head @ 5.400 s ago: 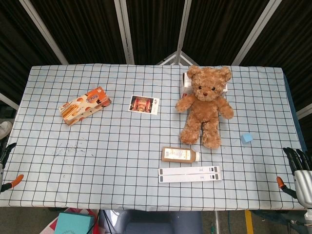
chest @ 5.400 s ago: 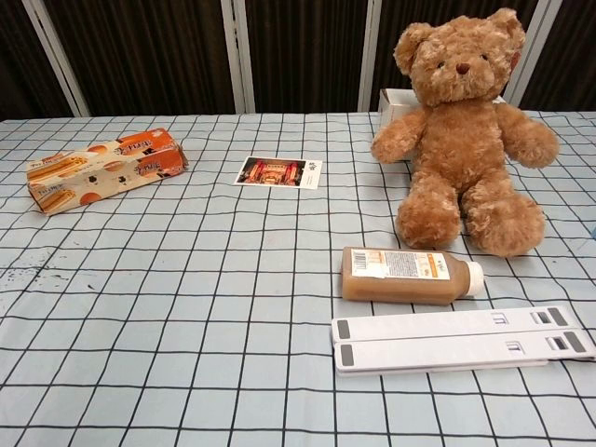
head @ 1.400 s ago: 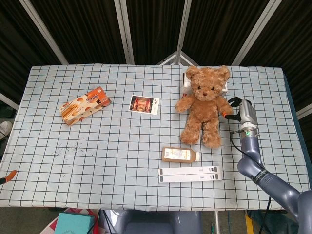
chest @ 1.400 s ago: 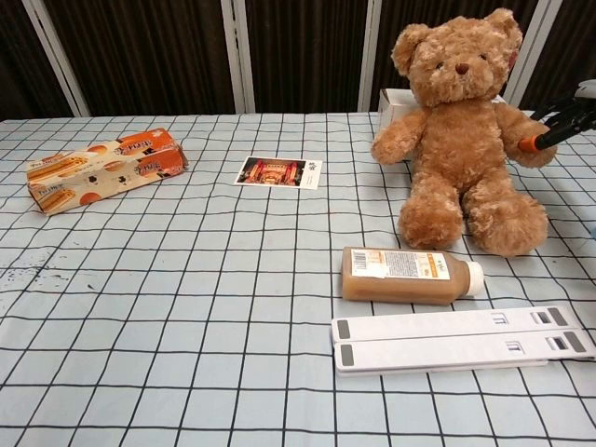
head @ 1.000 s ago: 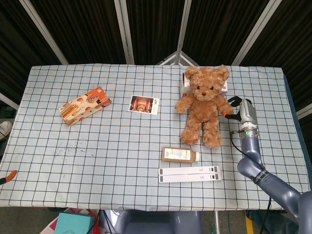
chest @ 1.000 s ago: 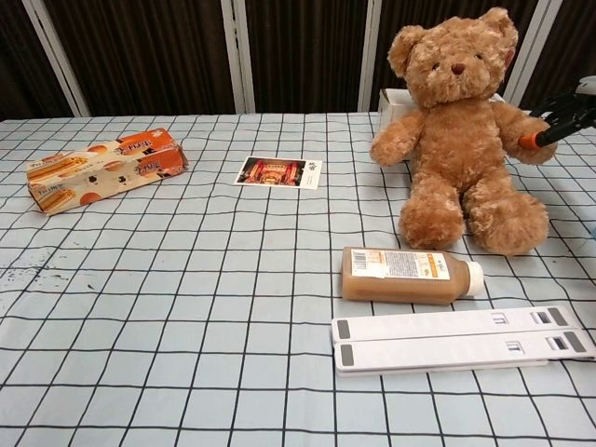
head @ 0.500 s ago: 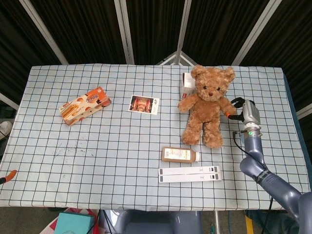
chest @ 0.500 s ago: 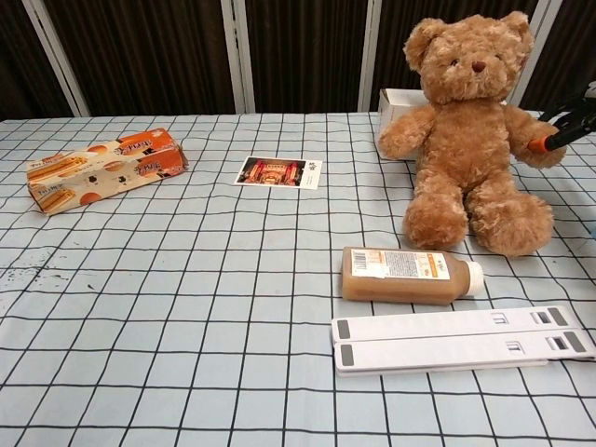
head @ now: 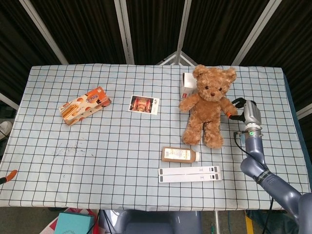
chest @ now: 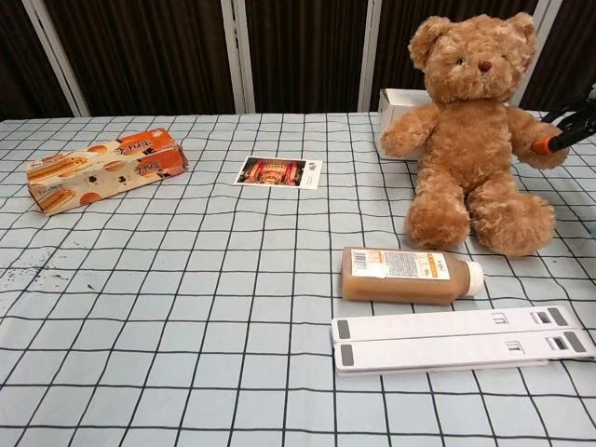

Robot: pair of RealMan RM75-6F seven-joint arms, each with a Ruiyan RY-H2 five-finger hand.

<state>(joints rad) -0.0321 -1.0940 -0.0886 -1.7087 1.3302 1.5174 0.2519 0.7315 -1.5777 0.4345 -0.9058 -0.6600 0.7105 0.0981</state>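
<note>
Teddy bear [head: 208, 105] sits upright on the checked table [head: 122, 146], toward the far edge and right of centre, legs pointing at the near edge; it leans a little toward the right edge; right hand [head: 240, 109] is at the bear's outstretched arm on the right-edge side, dark fingers and an orange-tipped one [chest: 543, 146] closed round the paw, so it grips the bear there; how tightly, I cannot tell, since the chest view cuts the hand off at the frame edge; grey forearm runs back from it toward the near right corner.

White box [head: 187, 84] lies just behind the bear toward the far edge, partly hidden by its head and shoulder; brown bottle [head: 180, 155] lies on its side just in front of the bear's feet, white cap toward the right edge; two long white strips [head: 189, 174] lie side by side between the bottle and the near edge, close to the bottle; postcard [head: 144, 104] lies flat left of the bear, well apart; orange snack box [head: 85, 105] lies further toward the left edge.

Left hand: only an orange tip [head: 8, 175] shows over the table's left edge area, close to the near left corner; its state I cannot tell.
</note>
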